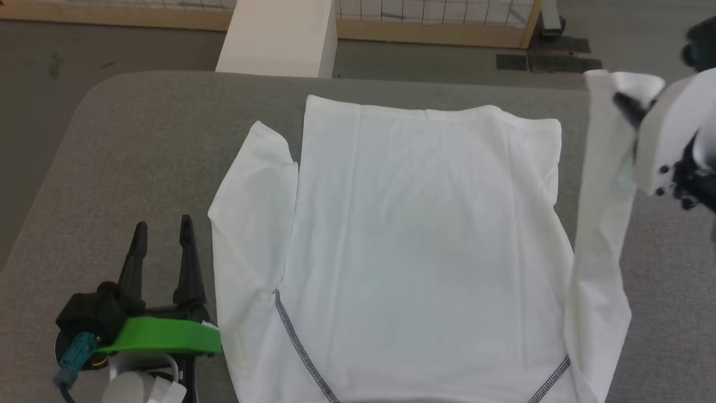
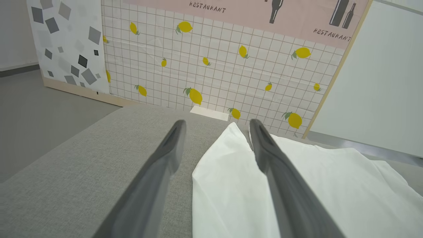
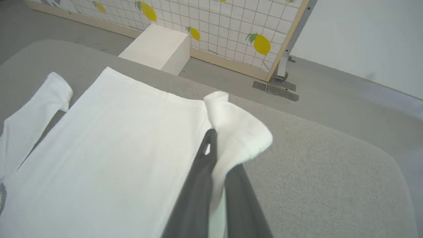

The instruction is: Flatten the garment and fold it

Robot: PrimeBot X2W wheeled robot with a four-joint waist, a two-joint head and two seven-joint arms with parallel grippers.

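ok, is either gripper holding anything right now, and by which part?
The right gripper is shut on the garment, pinching the end of its right-side sleeve, which is lifted up. The left gripper is open, holding nothing.

White garment (image 1: 425,240) spread flat on grey table (image 1: 140,140), dark-stitched seams nearest, right sleeve raised, possibly face down

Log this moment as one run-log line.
right gripper: shut on shirt, its right side lifted | left gripper: open, above grey surface beside shirt | shirt body: flat
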